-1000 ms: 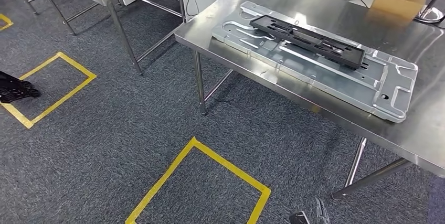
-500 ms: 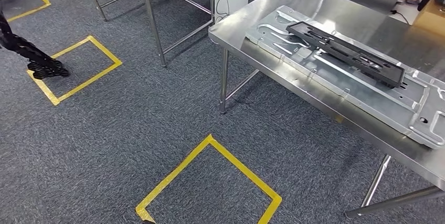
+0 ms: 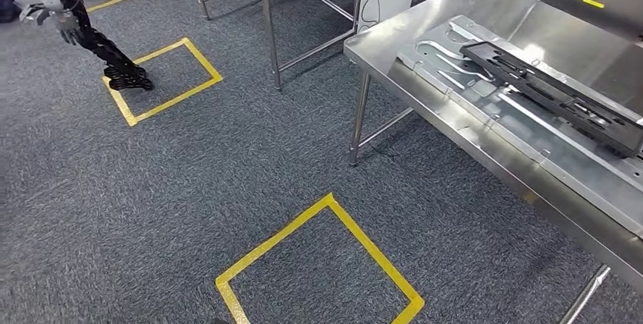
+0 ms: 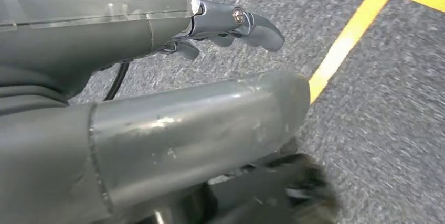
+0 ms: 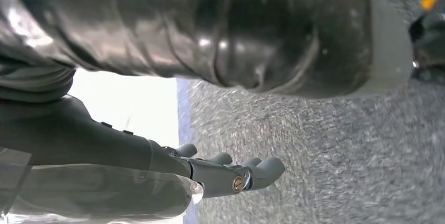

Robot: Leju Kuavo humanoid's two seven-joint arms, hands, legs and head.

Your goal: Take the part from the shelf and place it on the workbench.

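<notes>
Black part lying on the silver metal plate on the steel workbench, far right. Left hand down over grey carpet beside yellow tape, fingers apart, nothing in it. Right hand same deal, fingers loose and holding nothing. Another robot standing far left.

The grey left hand hangs down with nothing in it, fingers loosely apart. The grey right hand too.
</notes>
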